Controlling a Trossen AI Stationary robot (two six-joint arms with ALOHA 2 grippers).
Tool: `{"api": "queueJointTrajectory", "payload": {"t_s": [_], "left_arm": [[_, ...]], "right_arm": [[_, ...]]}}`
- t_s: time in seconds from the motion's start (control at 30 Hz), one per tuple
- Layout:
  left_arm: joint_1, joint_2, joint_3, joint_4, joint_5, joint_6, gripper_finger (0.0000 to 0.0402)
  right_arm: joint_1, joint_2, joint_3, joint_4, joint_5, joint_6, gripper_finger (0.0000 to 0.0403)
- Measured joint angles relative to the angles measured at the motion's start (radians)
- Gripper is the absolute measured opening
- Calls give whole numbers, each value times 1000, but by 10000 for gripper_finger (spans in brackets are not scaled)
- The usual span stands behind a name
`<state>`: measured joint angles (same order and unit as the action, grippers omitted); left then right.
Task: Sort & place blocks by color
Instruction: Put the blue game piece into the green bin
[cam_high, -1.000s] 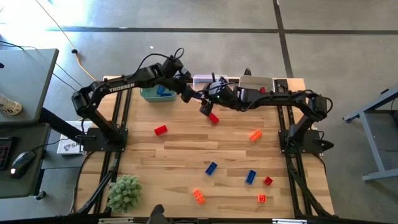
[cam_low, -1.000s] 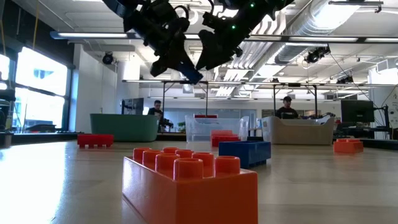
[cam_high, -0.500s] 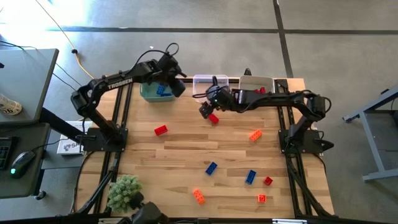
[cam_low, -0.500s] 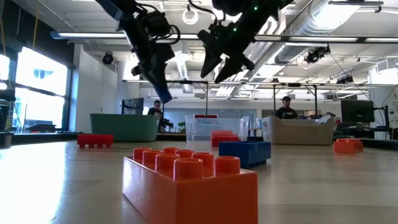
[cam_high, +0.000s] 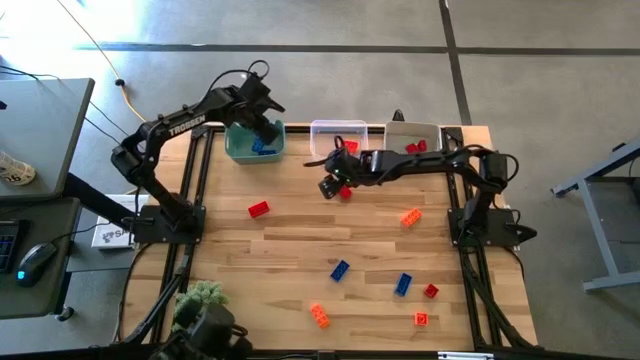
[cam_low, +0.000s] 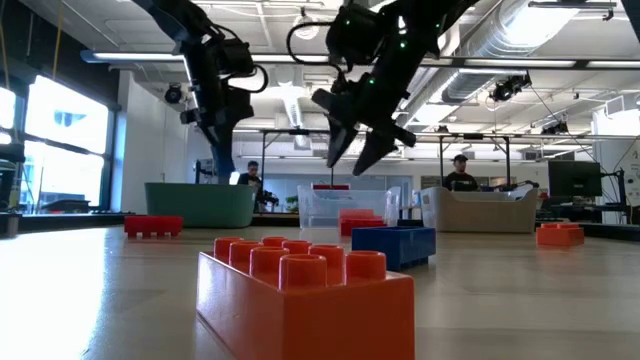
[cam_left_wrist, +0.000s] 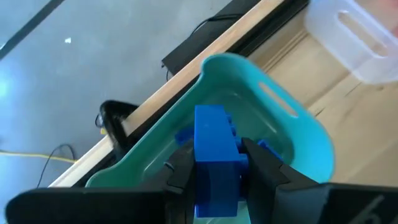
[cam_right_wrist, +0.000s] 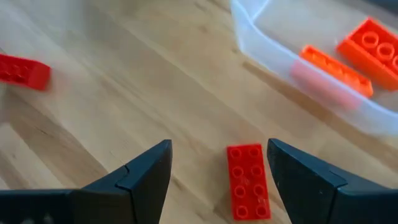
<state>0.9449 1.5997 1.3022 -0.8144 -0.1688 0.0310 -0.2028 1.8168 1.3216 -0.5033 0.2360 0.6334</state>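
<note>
My left gripper is shut on a blue brick above the teal bin, which stands at the table's far left with other blue bricks inside. My right gripper hangs open just above a red brick lying flat on the wood, a finger on either side and clear of it. In the low view the right gripper points down, well above the table. My left gripper pinches the blue brick between its two fingers, on two opposite sides near its lower end. The fingers slant down from above and run along the brick. The brick is lifted clear, over the teal bin's opening.
A clear bin holding orange bricks stands at the far edge, with a third bin to its right. Loose red, blue and orange bricks lie on the wood, such as a red one and an orange one. A green clump sits near left.
My left gripper has carried the blue brick from the table's far middle toward the left, over the teal bin, tipping to point further down. My right gripper has come down toward the red brick and rolled about its axis, staying open.
</note>
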Motion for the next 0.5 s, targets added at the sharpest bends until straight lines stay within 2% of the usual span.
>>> {"api": "queueJointTrajectory", "payload": {"t_s": [0.17, 0.5], "left_arm": [[23, 0, 0, -17, 29, 0, 74], [24, 1, 0, -84, 48, -1, 75]], "right_arm": [[0, 26, 0, -78, -2, 45, 251], [-6, 83, 0, -112, -25, 42, 251]]}}
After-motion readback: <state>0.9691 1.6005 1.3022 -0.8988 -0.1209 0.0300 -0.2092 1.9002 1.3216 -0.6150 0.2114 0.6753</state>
